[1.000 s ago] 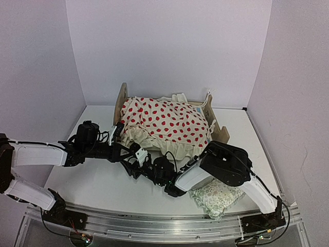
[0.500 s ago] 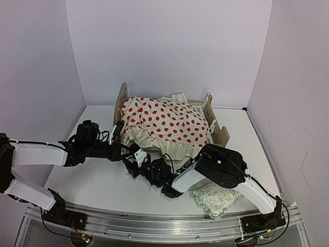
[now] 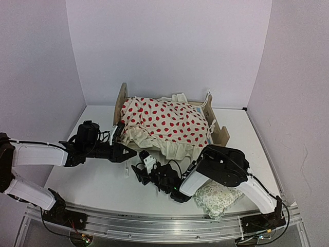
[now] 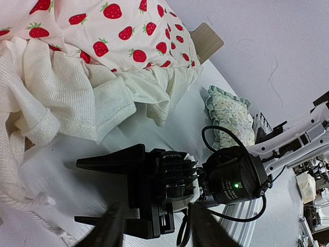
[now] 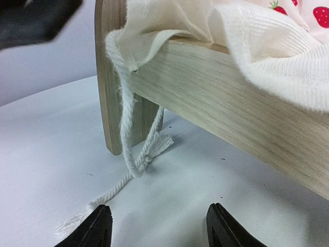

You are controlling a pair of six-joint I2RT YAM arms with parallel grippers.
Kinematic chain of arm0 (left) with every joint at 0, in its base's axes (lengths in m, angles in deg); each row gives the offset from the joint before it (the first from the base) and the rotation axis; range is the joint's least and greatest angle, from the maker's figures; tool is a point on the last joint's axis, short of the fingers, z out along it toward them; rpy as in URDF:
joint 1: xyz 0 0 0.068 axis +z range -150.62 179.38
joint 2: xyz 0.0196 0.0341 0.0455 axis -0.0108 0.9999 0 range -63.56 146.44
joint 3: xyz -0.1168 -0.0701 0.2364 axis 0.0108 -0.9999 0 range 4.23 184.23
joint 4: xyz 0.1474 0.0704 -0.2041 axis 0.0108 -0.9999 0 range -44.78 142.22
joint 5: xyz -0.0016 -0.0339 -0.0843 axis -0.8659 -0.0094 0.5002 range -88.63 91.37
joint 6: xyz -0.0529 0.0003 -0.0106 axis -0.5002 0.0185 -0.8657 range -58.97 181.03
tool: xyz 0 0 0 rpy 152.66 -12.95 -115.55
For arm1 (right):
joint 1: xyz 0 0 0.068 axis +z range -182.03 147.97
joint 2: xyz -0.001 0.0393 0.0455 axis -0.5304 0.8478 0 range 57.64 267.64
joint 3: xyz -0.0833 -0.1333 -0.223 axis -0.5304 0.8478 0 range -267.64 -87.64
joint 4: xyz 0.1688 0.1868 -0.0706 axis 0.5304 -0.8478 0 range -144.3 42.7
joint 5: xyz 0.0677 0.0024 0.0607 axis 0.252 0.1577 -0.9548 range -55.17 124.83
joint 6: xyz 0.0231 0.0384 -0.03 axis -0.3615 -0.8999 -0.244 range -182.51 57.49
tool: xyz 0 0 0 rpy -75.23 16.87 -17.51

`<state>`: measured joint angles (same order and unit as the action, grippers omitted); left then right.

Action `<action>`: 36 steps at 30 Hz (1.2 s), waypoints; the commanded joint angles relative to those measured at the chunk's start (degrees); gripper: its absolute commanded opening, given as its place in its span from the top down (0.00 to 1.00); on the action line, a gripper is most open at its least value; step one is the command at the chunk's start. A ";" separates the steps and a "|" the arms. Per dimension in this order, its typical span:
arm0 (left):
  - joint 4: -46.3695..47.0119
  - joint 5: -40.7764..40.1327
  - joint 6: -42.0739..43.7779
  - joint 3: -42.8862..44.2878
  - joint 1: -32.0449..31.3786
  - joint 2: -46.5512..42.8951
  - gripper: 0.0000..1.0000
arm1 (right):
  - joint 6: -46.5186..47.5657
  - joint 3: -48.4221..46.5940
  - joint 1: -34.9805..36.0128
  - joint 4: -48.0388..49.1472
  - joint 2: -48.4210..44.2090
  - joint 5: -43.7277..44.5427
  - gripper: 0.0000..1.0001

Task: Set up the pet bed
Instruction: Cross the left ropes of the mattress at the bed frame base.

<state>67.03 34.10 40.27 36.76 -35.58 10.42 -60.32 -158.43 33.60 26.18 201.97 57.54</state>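
Well, the white table (image 3: 87,185) carried the pet bed (image 3: 222,134), standing upright beyond both arms. A cream cushion (image 3: 167,123) printed with red strawberries lay heaped over the bed, its frill spilling past the bed's near rail. A small green floral pillow (image 3: 216,198) lay in front of the bed's low end. I had both tools before that near rail: the left tool (image 3: 131,153) and the right tool (image 4: 77,191) each stood with fingers apart, holding nothing. A white cord (image 5: 134,154) hung from the bed's corner post.
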 commanded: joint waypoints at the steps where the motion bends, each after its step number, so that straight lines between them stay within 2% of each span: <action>1: -1.56 -3.01 0.97 -0.64 -0.20 -5.05 0.16 | -1.70 -0.56 0.12 0.00 -4.38 -1.56 0.36; 2: -2.70 -4.87 0.93 -1.24 -0.22 -6.50 0.05 | -1.75 -0.55 0.12 -0.69 -4.67 -1.96 0.36; 3: -3.91 -7.30 0.66 -1.87 -0.25 -8.28 0.01 | -2.31 -0.40 0.12 -1.26 -5.05 -2.28 0.36; 6: -7.87 -16.74 -0.98 -4.31 -0.30 -15.40 0.01 | -4.89 1.31 0.14 -2.61 -7.05 -3.09 0.36; 8: -9.57 -24.48 -5.66 -6.72 -0.20 -19.53 0.01 | -6.51 4.01 0.18 -3.99 -9.12 -3.45 0.36; 11: -13.22 -25.99 -11.32 -8.37 -0.20 -22.80 0.01 | -9.13 8.29 0.11 -6.52 -13.07 -4.51 0.38; 12: -14.46 -24.86 -11.29 -8.10 -0.21 -22.25 0.02 | -9.90 9.62 0.10 -7.89 -14.39 -5.26 0.38; 13: -16.94 -25.15 -11.62 -7.58 -0.28 -20.78 0.09 | -10.60 11.08 0.06 -9.31 -15.85 -6.02 0.38; 15: -20.87 -26.13 -12.22 -7.04 -0.33 -17.77 0.31 | -11.92 12.99 0.09 -13.23 -18.53 -7.32 0.39; 16: -21.50 -26.71 -12.40 -7.07 -0.39 -16.39 0.37 | -12.20 14.11 0.10 -15.36 -19.70 -7.57 0.40; 18: -22.72 -28.88 -12.55 -6.83 -0.94 -14.60 0.43 | -13.00 16.34 0.11 -17.89 -23.00 -7.06 0.41; 22: -22.50 -33.92 -11.54 -5.28 -4.73 -11.53 0.45 | -15.00 21.17 0.06 -20.63 -28.23 -6.06 0.41; 25: -20.25 -31.81 -11.10 -3.13 -5.61 -5.91 0.45 | -17.08 21.07 0.11 -25.58 -29.84 -7.85 0.42; 28: -15.85 -28.81 -10.44 -1.18 -7.31 -0.67 0.45 | -19.36 21.17 0.09 -26.57 -29.56 -8.87 0.42; 31: -15.97 -29.84 -10.59 2.13 -8.07 3.15 0.47 | -21.83 19.26 0.06 -27.37 -27.47 -11.66 0.43; 36: -20.36 -38.45 -12.35 1.68 -8.11 -2.06 0.52 | -27.36 9.13 0.12 -32.34 -19.92 -17.91 0.45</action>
<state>47.92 2.31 29.20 37.05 -43.74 13.11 -82.09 -141.76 33.57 -2.24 176.80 45.55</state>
